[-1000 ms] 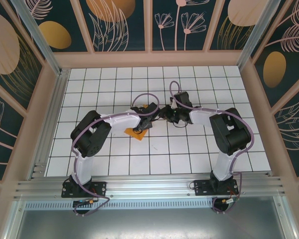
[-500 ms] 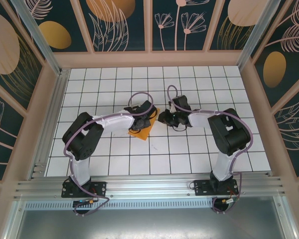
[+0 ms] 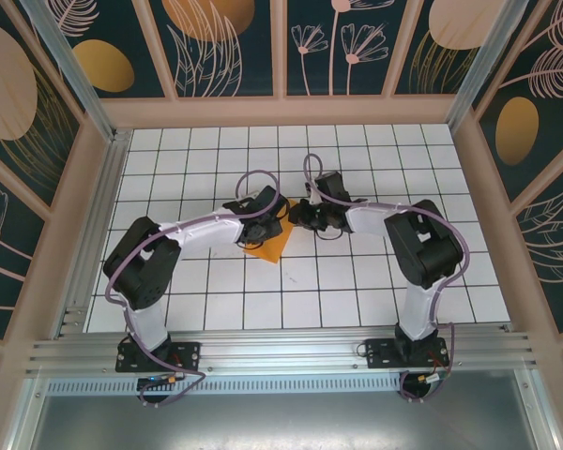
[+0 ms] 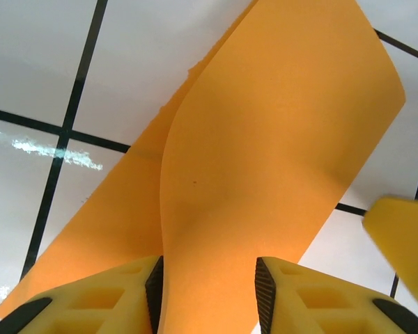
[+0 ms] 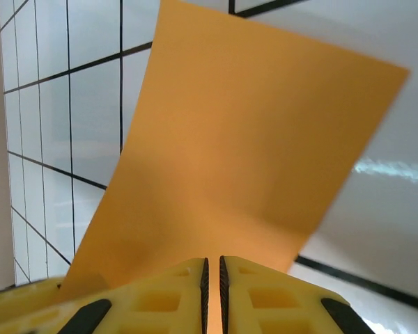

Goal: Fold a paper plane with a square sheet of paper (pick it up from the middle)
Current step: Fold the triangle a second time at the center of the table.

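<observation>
Out on the middle of the bench the orange square sheet of paper is mid-fold, one flap raised. The right claw is nearly shut beside it, and the left claw stands parted astride the bowed paper. Next, I'd guess, the flap must be laid over squarely and creased.

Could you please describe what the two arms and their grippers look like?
The left arm and right arm have black joints, white link covers and a purple cable looped alongside. The left gripper and right gripper have yellow moulded fingers with black inner pads.
</observation>
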Controlling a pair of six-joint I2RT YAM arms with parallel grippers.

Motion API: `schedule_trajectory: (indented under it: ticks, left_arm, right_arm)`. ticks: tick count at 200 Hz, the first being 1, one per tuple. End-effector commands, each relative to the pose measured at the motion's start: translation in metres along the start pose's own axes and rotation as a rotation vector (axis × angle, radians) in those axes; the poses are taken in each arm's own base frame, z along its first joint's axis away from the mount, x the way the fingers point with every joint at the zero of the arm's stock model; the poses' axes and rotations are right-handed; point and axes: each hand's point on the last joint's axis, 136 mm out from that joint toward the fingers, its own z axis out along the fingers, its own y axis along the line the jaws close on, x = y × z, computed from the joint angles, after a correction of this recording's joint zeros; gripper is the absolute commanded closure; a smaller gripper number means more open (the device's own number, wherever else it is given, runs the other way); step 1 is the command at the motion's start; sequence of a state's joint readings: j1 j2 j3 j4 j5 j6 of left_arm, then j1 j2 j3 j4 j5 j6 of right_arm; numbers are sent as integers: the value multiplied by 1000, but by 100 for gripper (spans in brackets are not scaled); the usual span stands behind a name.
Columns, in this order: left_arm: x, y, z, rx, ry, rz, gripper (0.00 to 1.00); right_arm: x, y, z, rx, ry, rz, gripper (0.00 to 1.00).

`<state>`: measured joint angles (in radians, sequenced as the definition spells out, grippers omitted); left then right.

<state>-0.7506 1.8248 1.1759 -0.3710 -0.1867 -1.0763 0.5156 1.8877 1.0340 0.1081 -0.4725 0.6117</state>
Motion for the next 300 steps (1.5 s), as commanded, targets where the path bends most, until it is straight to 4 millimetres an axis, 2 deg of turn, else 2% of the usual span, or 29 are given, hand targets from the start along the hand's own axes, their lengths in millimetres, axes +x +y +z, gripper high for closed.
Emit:
schedule_trajectory:
  ticks: [1, 44, 68, 93, 104, 110, 129, 153, 157, 182, 223, 260, 295, 300]
  left_arm:
    - [-3, -2, -8, 37, 6, -32, 59]
    - [7, -1, -17, 74, 48, -33, 50]
    - [17, 2, -20, 84, 91, -17, 50]
    - [19, 8, -19, 71, 97, -4, 55]
    - [20, 2, -20, 93, 106, 1, 58]
    - [15, -7, -30, 136, 93, -5, 59]
    - [16, -21, -31, 200, 107, -12, 63]
    - [15, -28, -29, 228, 111, -16, 65]
    - [20, -23, -18, 203, 125, -13, 65]
    - [22, -21, -6, 180, 124, -9, 65]
    - [18, -31, 5, 227, 106, -29, 64]
    - [19, -32, 11, 283, 98, -61, 66]
    - [15, -31, 12, 323, 81, -80, 56]
    - [21, -23, 17, 306, 92, -77, 55]
  right_arm:
    - [8, -6, 14, 21, 59, 2, 83]
    - [11, -21, 28, 75, 97, 35, 83]
    - [12, -27, 32, 101, 113, 52, 83]
    - [14, -31, 34, 115, 120, 62, 83]
    - [15, -33, 34, 126, 122, 65, 83]
    - [16, -34, 34, 129, 124, 67, 83]
    - [17, -35, 35, 131, 128, 72, 84]
    - [19, -36, 35, 131, 131, 76, 84]
    - [18, -36, 35, 130, 129, 75, 84]
    - [19, -35, 36, 124, 132, 74, 84]
    - [20, -32, 35, 99, 130, 73, 84]
    - [20, -29, 34, 86, 131, 73, 84]
    - [22, -30, 34, 82, 136, 78, 84]
    - [22, -30, 34, 80, 137, 77, 84]
